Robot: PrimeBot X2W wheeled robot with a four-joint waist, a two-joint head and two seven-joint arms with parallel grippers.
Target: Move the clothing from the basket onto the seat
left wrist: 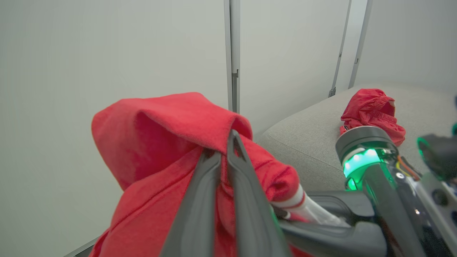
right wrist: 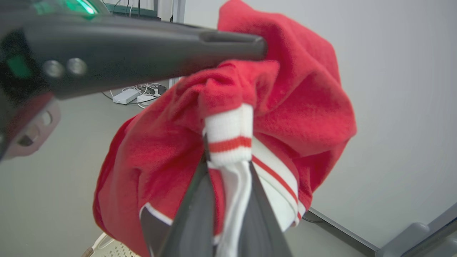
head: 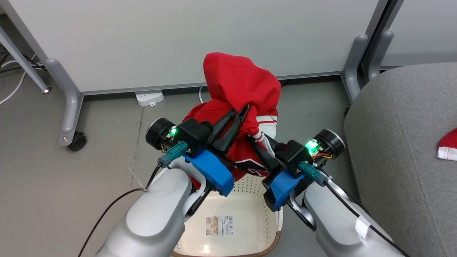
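Basket [head: 273, 243] sat below and behind both jaws, its floor bare apart from a barcode sticker [head: 220, 225]

Left jaws clenched on a fold of the red garment [head: 239, 82], fingertips pinched together with cloth bunched between them. Right jaws clenched on its white striped cuff [right wrist: 228, 137], just to the right of the left pair, the two sets of tips near each other.

The garment rose in a hump over and ahead of both sets of tips, the rest hanging beneath them toward the basket's far wall. Whether the lowest edge touched that wall, could not tell.

Seat [head: 400, 142] lay off to the right of the right jaws, well apart from them. A second red garment [head: 449, 146] lay on the seat, farther right again.

Pale partition panel [head: 178, 35] stood beyond the tips.

Judged step: carry phase for the last piece, held up out of the basket. The next move likely calls for opening the left jaws to leave the garment held by the right pair, keeping the hanging cloth clear of the basket rim, then letting go over the cushion
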